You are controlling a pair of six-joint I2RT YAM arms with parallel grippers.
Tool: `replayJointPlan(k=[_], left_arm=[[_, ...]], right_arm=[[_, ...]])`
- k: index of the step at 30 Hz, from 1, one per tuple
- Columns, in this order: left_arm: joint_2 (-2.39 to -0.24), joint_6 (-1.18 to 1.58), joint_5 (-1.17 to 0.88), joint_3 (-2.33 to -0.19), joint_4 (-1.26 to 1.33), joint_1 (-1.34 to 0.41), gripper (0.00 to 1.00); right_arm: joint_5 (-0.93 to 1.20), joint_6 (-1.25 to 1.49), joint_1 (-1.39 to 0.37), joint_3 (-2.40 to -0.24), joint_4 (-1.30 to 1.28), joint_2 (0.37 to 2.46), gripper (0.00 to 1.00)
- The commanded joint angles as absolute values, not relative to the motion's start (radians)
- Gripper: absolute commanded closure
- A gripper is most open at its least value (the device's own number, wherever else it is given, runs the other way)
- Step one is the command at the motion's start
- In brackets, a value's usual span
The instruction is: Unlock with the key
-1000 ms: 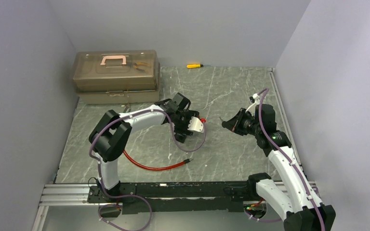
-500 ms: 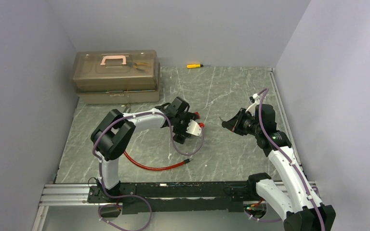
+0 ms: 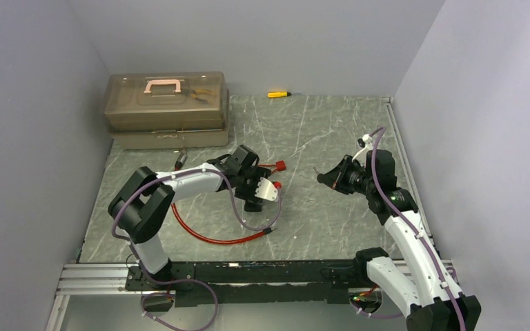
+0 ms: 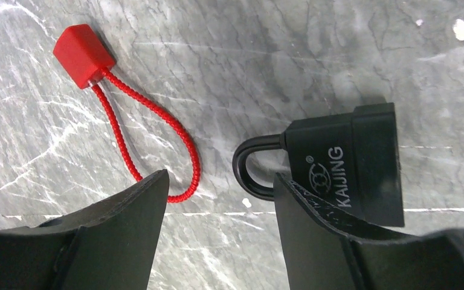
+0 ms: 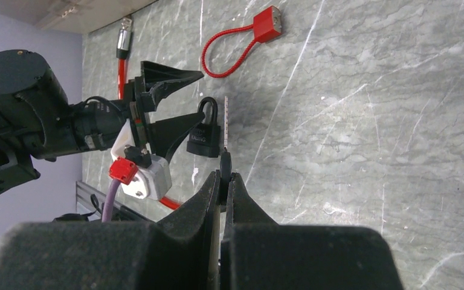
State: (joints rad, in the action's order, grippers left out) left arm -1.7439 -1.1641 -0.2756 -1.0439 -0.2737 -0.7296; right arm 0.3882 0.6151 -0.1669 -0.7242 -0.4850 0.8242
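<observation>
A black padlock (image 4: 344, 163) lies flat on the marble table, its shackle (image 4: 251, 166) shut. My left gripper (image 4: 219, 175) hovers low over it, open, nothing between the fingers; the right finger (image 4: 320, 223) covers the padlock's near edge. In the top view the left gripper (image 3: 259, 181) hides only part of the padlock. My right gripper (image 5: 224, 175) is shut on the key (image 5: 225, 124), blade pointing at the padlock (image 5: 207, 138) from a short way off. In the top view the right gripper (image 3: 328, 178) hangs to the right of the left one.
A red cable lock (image 4: 83, 47) with a looped cord lies just beyond the left fingers, its block (image 3: 280, 165) showing in the top view. A long red cable (image 3: 207, 238) curls nearer the bases. A brown toolbox (image 3: 167, 103) and a yellow screwdriver (image 3: 278, 94) sit at the back.
My left arm has swung leftward and toward the near edge, uncovering the red lock block. The right arm with the key has stayed still.
</observation>
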Motion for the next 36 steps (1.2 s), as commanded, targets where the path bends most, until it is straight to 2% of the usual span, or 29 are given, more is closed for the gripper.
replayJointPlan(k=[1, 16, 20, 24, 26, 31, 36], left_arm=[[-1.675, -1.119, -0.263, -1.018, -0.322, -0.726, 0.30], [-1.593, -1.121, -0.272, -0.928, -0.394, -0.728, 0.28], [-1.595, -1.119, -0.272, -0.991, -0.466, -0.711, 0.25], [-1.606, -1.106, -0.358, -1.101, -0.594, -0.693, 0.16], [-1.605, -1.134, -0.461, -1.133, -0.659, -0.694, 0.02], [-1.630, -1.306, -0.609, -1.149, -0.727, -0.723, 0.01], [-1.710, -1.553, -0.611, -1.164, -0.759, -0.749, 0.01]], right_arm=[[0.409, 0.630, -0.166, -0.748, -0.467, 0.798, 1.00], [0.398, 0.627, -0.166, -0.751, -0.495, 0.772, 1.00], [0.399, 0.627, -0.166, -0.742, -0.492, 0.771, 1.00], [0.395, 0.619, -0.165, -0.745, -0.497, 0.769, 1.00], [0.397, 0.617, -0.166, -0.741, -0.496, 0.770, 1.00], [0.401, 0.620, -0.163, -0.723, -0.482, 0.772, 1.00], [0.397, 0.609, -0.165, -0.732, -0.488, 0.771, 1.00]])
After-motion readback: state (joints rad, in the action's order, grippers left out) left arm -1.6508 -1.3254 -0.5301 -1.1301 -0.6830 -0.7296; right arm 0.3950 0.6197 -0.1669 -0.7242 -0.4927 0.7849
